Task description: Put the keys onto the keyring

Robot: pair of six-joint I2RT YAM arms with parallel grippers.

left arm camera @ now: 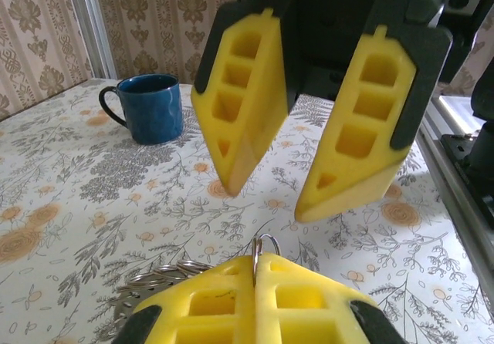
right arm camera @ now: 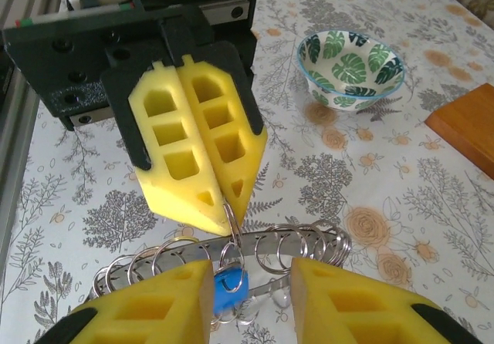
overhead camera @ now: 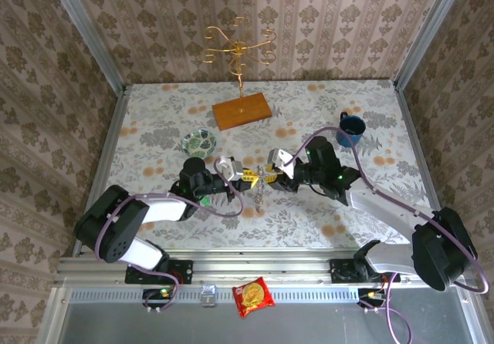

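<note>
Pinch on the left side: left gripper (right arm camera: 228, 205) has its yellow pads pressed flat together on a thin wire loop of the keyring (right arm camera: 297, 240). That looks deliberate, holding the loop up and steady so a key can be worked onto it. Now the blue key (right arm camera: 230, 286) sits just under that loop, right in the gap of the right gripper (right arm camera: 251, 273), whose pads stand apart with nothing pinched between them. I'd say it's lined up nose to nose with its partner, ready to take the key. Rest of the keyring, a curved bar strung with more loops, trails off beside the fingertips, low over the table. Out from there: floral tablecloth (overhead camera: 154, 120), a leaf-patterned bowl (overhead camera: 199, 141) near the left arm, a blue mug (overhead camera: 351, 128) beyond the right one, a gold wire stand (overhead camera: 239, 47) on its wooden base (overhead camera: 241, 111) at the back, damask wallpaper (overhead camera: 154, 20) on all sides, and a snack packet (overhead camera: 253, 296) on the near ledge
</note>
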